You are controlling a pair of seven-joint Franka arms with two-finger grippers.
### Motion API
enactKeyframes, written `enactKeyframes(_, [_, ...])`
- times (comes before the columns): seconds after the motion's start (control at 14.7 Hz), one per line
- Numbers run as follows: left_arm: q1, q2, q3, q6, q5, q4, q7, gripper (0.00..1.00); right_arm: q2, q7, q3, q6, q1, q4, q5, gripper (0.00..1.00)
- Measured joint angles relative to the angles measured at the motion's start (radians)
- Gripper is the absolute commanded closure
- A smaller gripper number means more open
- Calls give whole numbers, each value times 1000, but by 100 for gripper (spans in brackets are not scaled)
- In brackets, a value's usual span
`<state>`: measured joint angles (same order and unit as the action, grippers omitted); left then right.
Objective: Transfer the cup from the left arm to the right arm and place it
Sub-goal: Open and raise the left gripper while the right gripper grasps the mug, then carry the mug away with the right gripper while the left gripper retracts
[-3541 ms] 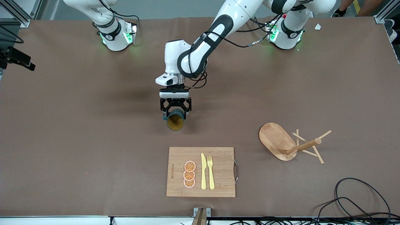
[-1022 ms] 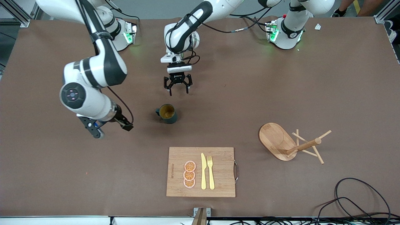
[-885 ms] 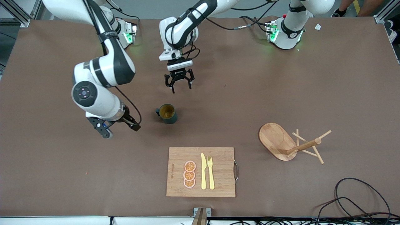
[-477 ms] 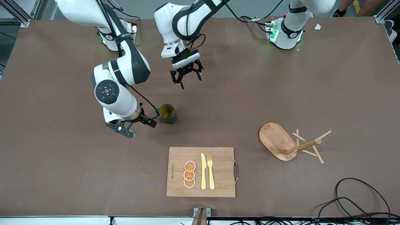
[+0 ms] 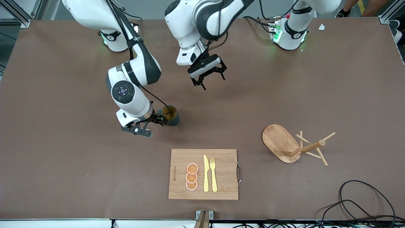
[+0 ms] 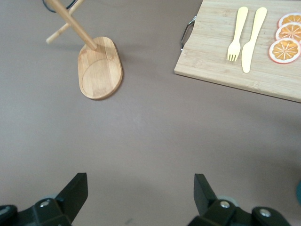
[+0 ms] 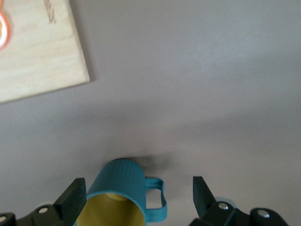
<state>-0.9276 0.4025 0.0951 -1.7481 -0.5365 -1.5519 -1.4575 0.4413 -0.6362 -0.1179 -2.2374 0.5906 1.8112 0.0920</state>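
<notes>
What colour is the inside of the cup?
Yellowish-brown inside the cup, and teal-green outside. The right wrist view shows it best.

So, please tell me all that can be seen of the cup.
The cup is a small dark teal mug with ribbed sides, a yellowish-brown inside and a small loop handle. It stands upright and empty on the table, farther from the front camera than the board. The right gripper is still above and to the side of it, open, not yet closed on it. Nothing visibly grips it.
</notes>
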Motion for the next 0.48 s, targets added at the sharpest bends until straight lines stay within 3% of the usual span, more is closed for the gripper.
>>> enactKeyframes(0.2, [98,-56,-1,0,40,6,177,0,4,21,0,-102,31,88,0,0])
enactKeyframes(0.48, [281,-104,-2,4,134,72,423,0,2,68,-2,-132,41,110,0,0])
